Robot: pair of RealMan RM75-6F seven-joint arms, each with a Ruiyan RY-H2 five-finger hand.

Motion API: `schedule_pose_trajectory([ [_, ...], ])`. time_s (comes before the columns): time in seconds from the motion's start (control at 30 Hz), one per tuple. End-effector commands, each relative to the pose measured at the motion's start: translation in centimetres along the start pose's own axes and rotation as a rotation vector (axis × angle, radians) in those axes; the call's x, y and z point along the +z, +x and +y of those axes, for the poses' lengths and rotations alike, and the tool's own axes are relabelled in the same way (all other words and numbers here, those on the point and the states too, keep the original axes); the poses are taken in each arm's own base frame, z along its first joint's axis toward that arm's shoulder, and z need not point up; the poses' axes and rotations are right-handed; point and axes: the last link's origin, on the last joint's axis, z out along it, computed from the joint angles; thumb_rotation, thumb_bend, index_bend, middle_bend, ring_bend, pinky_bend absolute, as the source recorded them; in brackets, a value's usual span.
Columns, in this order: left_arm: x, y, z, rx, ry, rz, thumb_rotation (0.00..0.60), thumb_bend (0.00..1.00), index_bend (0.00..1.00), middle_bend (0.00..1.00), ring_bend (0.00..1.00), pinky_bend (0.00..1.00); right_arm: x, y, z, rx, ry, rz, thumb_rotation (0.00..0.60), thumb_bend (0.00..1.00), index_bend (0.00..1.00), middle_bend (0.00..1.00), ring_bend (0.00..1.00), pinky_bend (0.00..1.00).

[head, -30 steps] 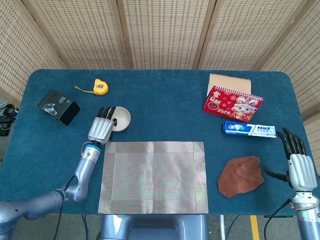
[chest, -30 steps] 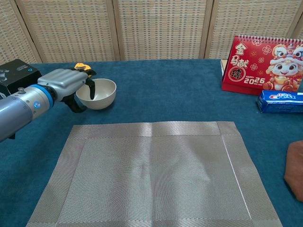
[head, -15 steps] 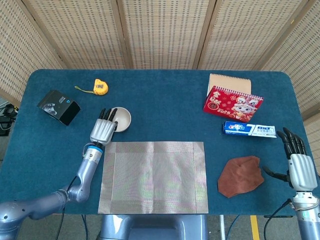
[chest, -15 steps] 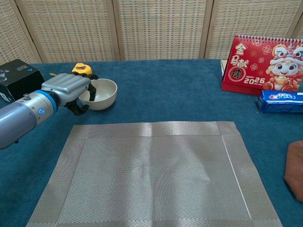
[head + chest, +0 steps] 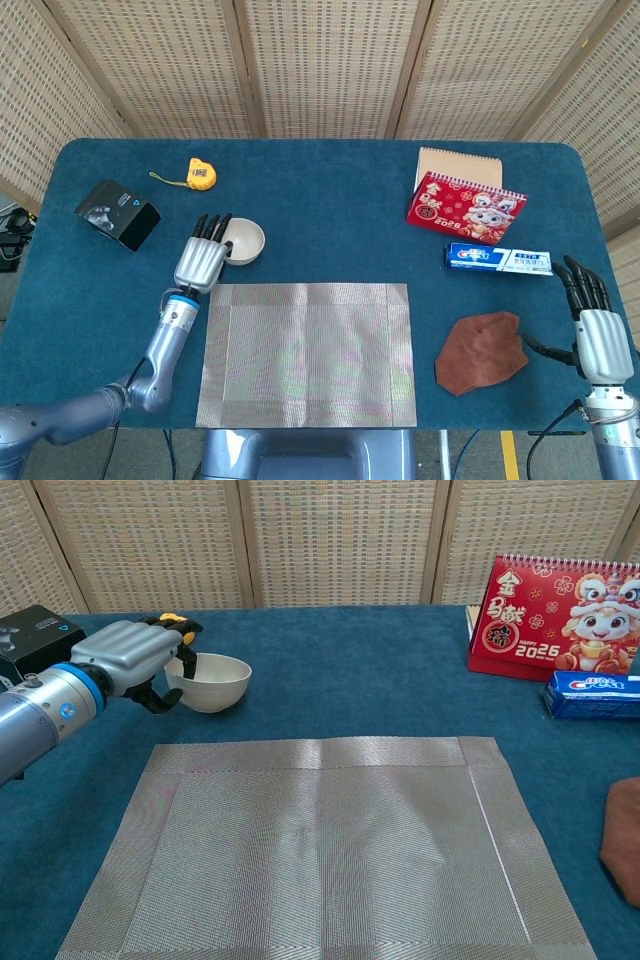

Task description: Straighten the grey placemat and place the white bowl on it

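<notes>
The woven grey mat (image 5: pixel 320 845) lies flat before me, its edges square to the table (image 5: pixel 330 200); my right hand (image 5: pixel 592 335) rests with fingers spread, holding nothing, near the brown cloth (image 5: pixel 483 351); my left hand (image 5: pixel 135 655) pinches the near rim of the round white bowl (image 5: pixel 212 680), just beyond the mat's far left corner.

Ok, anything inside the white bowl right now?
Only the left hand's fingers, hooked over the near-left rim of the white bowl. The visible interior looks empty; the part behind the hand is hidden.
</notes>
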Motion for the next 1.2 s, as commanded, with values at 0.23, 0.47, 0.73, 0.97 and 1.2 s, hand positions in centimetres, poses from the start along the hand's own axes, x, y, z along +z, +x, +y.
schedule_pose_trajectory([
  [0.23, -2.5, 2.4, 0.9, -0.034, -0.086, 0.100, 0.600, 0.63, 0.83, 0.00, 0.00, 0.00, -0.2, 0.0, -0.3, 0.005, 0.012, 0.002, 0.600, 0.11, 0.11, 0.00, 0.00, 0.00],
  [0.47, -3.7, 3.6, 2.9, -0.075, -0.159, 0.139, 0.600, 0.63, 0.83, 0.00, 0.00, 0.00, -0.3, 0.0, -0.4, 0.006, 0.015, 0.004, 0.600, 0.11, 0.11, 0.00, 0.00, 0.00],
  [0.73, -5.1, 4.1, 6.2, -0.098, -0.258, 0.158, 0.600, 0.63, 0.83, 0.00, 0.00, 0.00, -0.3, 0.3, -0.4, 0.009, 0.015, 0.010, 0.600, 0.11, 0.11, 0.00, 0.00, 0.00],
  [0.97, -5.6, 4.1, 8.6, -0.128, -0.322, 0.176, 0.600, 0.63, 0.83, 0.00, 0.00, 0.00, -0.2, 0.3, -0.4, 0.012, 0.015, 0.010, 0.600, 0.11, 0.11, 0.00, 0.00, 0.00],
  [1.2, -6.8, 2.4, 12.4, -0.138, -0.421, 0.168, 0.600, 0.62, 0.83, 0.00, 0.00, 0.00, -0.3, 0.3, -0.4, 0.014, 0.017, 0.012, 0.600, 0.11, 0.11, 0.00, 0.00, 0.00],
])
